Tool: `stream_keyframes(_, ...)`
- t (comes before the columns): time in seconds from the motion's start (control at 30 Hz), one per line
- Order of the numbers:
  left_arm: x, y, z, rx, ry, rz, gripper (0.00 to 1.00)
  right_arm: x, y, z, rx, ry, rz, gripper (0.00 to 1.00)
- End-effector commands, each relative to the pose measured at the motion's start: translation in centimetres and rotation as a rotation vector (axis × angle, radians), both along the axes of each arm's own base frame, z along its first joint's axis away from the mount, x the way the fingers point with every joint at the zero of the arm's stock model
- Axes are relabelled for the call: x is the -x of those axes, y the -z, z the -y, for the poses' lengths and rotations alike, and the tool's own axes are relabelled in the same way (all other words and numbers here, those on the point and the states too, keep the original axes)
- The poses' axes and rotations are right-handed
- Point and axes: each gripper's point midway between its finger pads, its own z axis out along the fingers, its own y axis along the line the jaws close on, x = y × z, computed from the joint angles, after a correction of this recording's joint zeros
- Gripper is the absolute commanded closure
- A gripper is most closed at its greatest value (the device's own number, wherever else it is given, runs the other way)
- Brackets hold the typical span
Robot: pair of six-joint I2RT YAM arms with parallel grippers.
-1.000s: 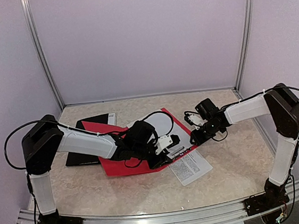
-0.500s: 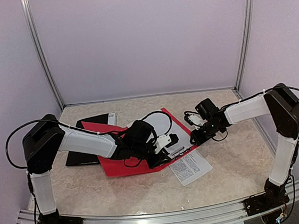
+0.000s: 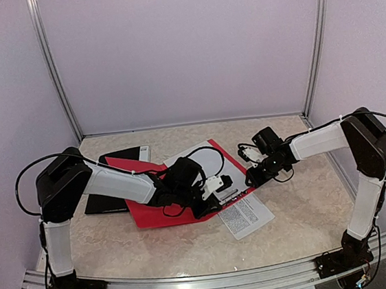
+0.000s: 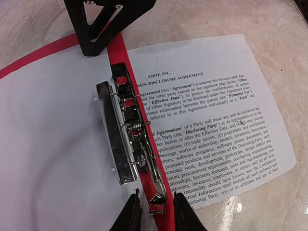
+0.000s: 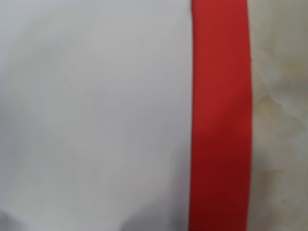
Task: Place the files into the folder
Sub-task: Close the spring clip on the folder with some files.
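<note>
One blank sheet (image 4: 57,120) on red folder (image 4: 118,53), one printed sheet (image 4: 216,134) beside; left end effector (image 4: 156,214) narrow, right end effector (image 3: 250,177) unclear.

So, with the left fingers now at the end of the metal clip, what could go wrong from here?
1. The left gripper straddles only the thin lever end of the metal clip, so it may slip off when squeezed.
2. The printed sheet lies mostly outside the red folder, with its left edge hidden at the clip. Moving the clip might drag or crease it, or leave it outside.
</note>
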Motion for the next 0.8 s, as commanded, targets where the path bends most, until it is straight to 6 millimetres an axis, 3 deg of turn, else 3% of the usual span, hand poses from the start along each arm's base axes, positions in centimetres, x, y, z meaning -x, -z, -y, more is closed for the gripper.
stream_keyframes(0.0,-0.1,0.2,0.1,0.000,0.002,-0.025,0.78,0.6,1.1,0.8,0.023,0.005,-0.039,0.71)
stream_keyframes(0.57,-0.2,0.5,0.4,-0.008,0.006,-0.031,0.90,0.7,1.1,0.9,0.024,0.005,-0.040,0.71)
stream_keyframes(0.77,-0.3,-0.7,0.6,-0.003,0.002,-0.009,0.96,0.7,1.2,0.9,0.025,0.004,-0.044,0.71)
